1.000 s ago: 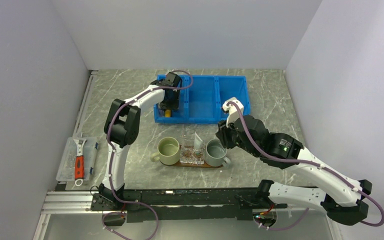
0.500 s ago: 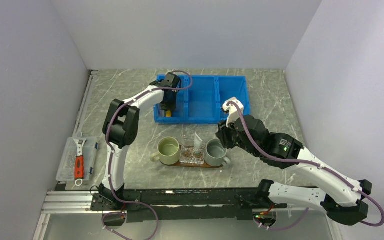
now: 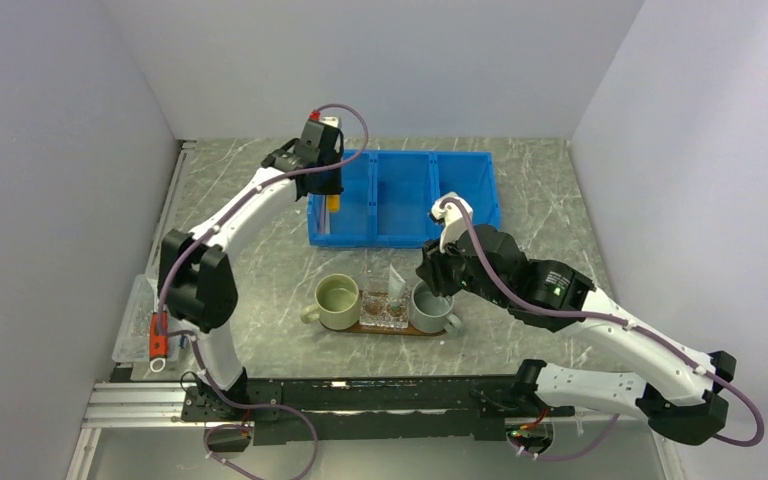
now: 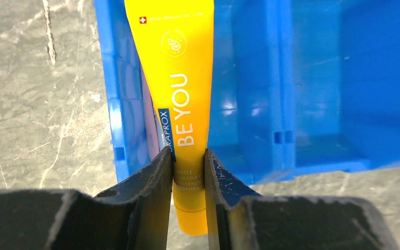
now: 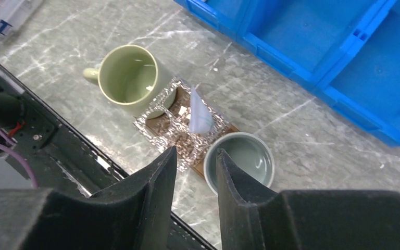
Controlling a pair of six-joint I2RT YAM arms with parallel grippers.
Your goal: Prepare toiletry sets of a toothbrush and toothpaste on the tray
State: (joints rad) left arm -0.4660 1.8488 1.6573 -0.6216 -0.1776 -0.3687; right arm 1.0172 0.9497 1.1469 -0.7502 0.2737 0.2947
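My left gripper (image 3: 329, 188) is shut on the yellow toothpaste tube (image 4: 179, 78) and holds it above the left compartment of the blue bin (image 3: 460, 195). The tube hangs between the fingers (image 4: 159, 172) in the left wrist view. A pale pinkish stick (image 4: 148, 114) lies in the compartment beside it. The dark-brown tray (image 3: 392, 330) carries a clear holder (image 5: 161, 125) with a whitish tube (image 5: 199, 117) standing in it. My right gripper (image 5: 197, 161) is open and empty, above the tray's right end. A pale grey stick lies beside the pinkish one in the bin.
A green mug (image 3: 338, 300) and a grey mug (image 3: 428, 307) stand on the tray's two ends. A clear box with a red tool (image 3: 157, 325) lies at the table's left edge. The bin's middle and right compartments (image 5: 344, 52) look empty.
My left gripper has risen out of the bin's left compartment with the yellow tube in it. My right arm has shifted a little to the left.
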